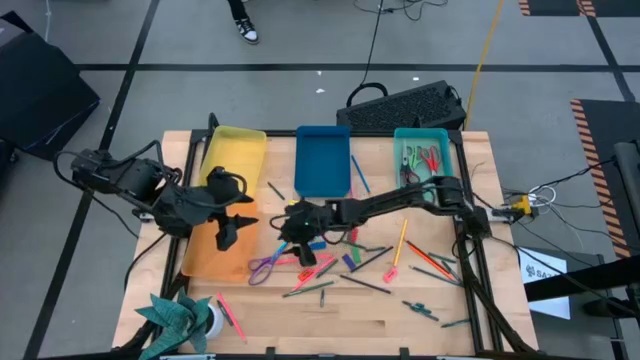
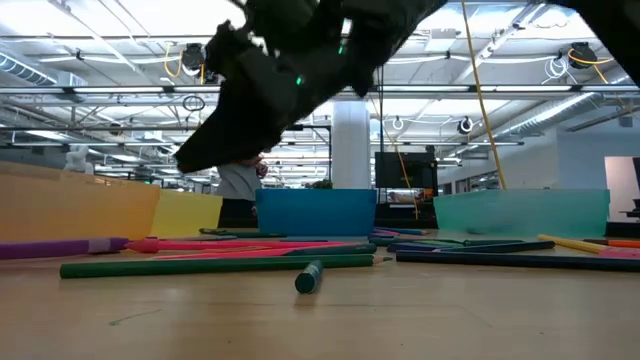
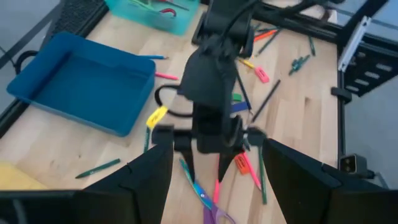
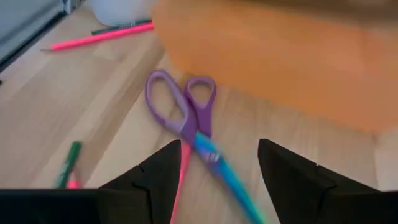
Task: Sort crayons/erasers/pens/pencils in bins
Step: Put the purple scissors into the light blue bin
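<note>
**Scissors under the right jaws, sticks scattered over the counter**

Scissors (image 4: pixel 186 127) with purple handles lie flat on the wooden counter (image 1: pixel 330 320) directly ahead of the right gripper (image 4: pixel 217 165). Its jaws stand apart and hold nothing; the blades run down into the gap between the two fingers, and the handles lie just beyond the fingertips, beside the wall of the orange bin (image 4: pixel 280 59). In the high view the right gripper (image 1: pixel 300 240) hangs over the middle of the counter, just right of the orange bin (image 1: pixel 215 255), amid a scatter of pens, pencils and crayons.

Nearest the table-height camera a dark green stub (image 2: pixel 308 277) lies alone, with a long green stick (image 2: pixel 215 265) just behind it and pink sticks beyond that.

The left gripper (image 1: pixel 228 222) hovers above the orange bin, its jaws also spread and empty; from its wrist camera the right arm's gripper (image 3: pixel 211 134) shows ahead, pointing down at the counter.

A pink eraser (image 1: pixel 390 271) lies on the counter well to the right of the right jaws, clear of both grippers, at the foot of an orange pencil (image 1: pixel 400 240).

Along the far edge stand the yellow bin (image 1: pixel 235 150), the blue bin (image 1: pixel 322 160), which looks bare inside, and the teal bin (image 1: pixel 422 150), which holds red and green items. A black case (image 1: pixel 405 105) rests behind them.
</note>
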`<state>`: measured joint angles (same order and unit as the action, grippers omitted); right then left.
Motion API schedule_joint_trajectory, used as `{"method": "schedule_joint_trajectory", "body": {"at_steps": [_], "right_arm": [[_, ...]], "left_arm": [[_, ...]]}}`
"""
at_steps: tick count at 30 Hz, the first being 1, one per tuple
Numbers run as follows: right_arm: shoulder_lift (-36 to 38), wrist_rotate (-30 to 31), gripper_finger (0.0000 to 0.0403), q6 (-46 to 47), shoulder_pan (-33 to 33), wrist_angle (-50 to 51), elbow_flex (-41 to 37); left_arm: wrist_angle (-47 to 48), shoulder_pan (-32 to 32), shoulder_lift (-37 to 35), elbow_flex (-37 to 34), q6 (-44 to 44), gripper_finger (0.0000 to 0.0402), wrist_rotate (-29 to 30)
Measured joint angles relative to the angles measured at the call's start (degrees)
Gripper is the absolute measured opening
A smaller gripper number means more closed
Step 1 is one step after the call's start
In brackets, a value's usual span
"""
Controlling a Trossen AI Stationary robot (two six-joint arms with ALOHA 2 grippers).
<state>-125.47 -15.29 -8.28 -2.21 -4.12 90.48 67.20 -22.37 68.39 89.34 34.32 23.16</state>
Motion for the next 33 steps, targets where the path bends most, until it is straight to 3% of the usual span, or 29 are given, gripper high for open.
{"method": "schedule_joint_trajectory", "body": {"at_steps": [7, 17, 33], "right_arm": [[-6.1, -9.0, 0.0208, -3.3, 2.5, -8.1, 0.0], [-10.9, -9.1, 0.0204, -7.1, 3.7, -8.4, 0.0], [-10.4, -8.7, 0.0094, -14.2, 3.1, -2.9, 0.1]], "left_arm": [[-0.1, 2.1, 0.0, 0.0, 2.2, 0.0250, 1.4], [-0.5, 5.1, 0.0, 0.0, 1.9, 0.0250, 2.9], [-0.6, 5.2, 0.0, 0.0, 0.9, 0.0250, 2.9]]}}
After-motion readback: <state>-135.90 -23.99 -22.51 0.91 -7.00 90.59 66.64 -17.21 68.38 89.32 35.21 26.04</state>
